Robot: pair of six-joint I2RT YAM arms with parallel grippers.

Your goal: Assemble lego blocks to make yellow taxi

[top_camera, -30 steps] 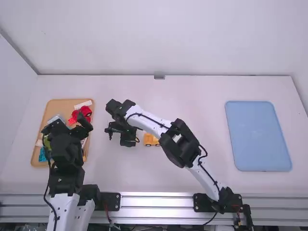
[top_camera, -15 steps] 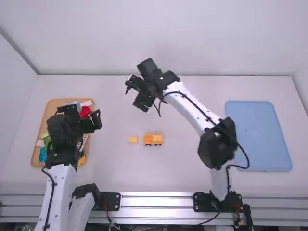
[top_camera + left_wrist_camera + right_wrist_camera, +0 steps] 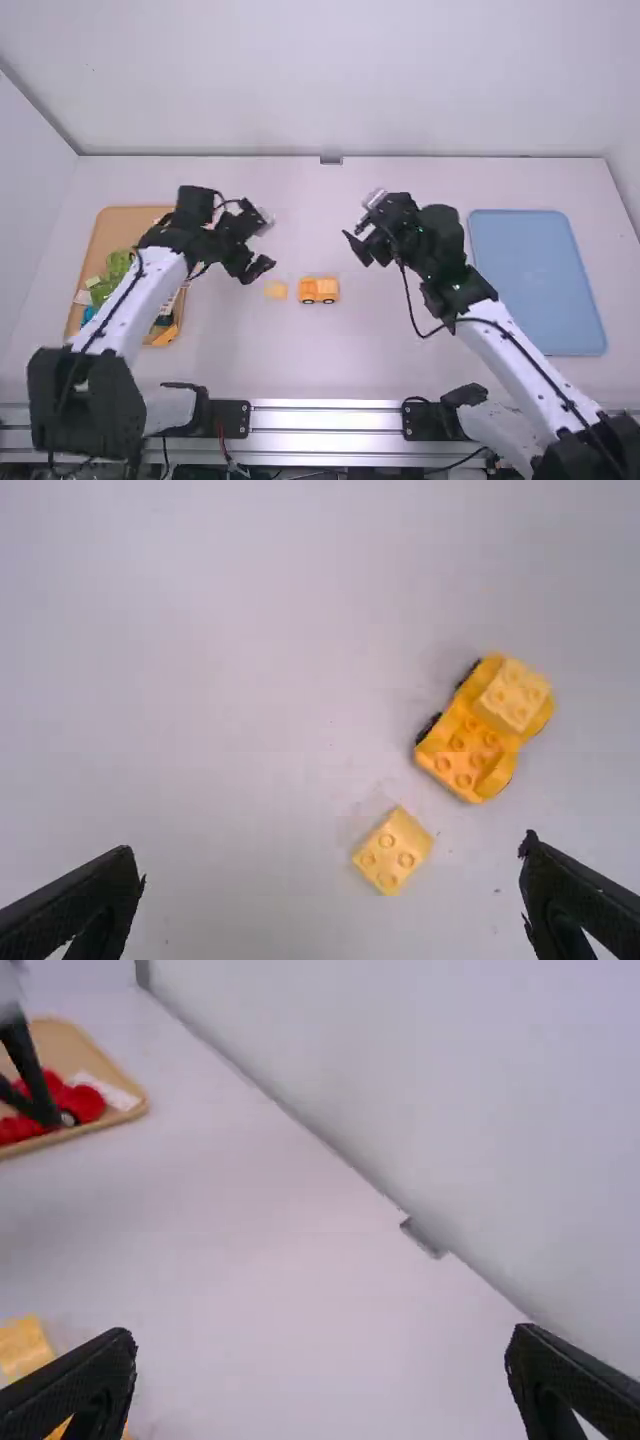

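- Left arm (image 3: 112,318): smooth white links, bulky black joints, a thin black cable (image 3: 98,334) along the outside.
- Right arm (image 3: 532,372): the same white links and black joints, with its own slim black cable (image 3: 511,342).
- Left gripper (image 3: 270,243): black, two fingers tapering to rough-edged tips.
- Right gripper (image 3: 358,221): black, its two tapering fingers matching in shape.
- Near side: black rectangular base plates (image 3: 236,418) with small round marks; a red wire (image 3: 222,437) beside the left one.

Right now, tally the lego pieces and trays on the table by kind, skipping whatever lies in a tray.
Yellow blocks: 2 (loose block, stacked block)
Wheeled base under the stacked block: 1
Trays: 2 (wooden tray, blue tray)
Total: 5
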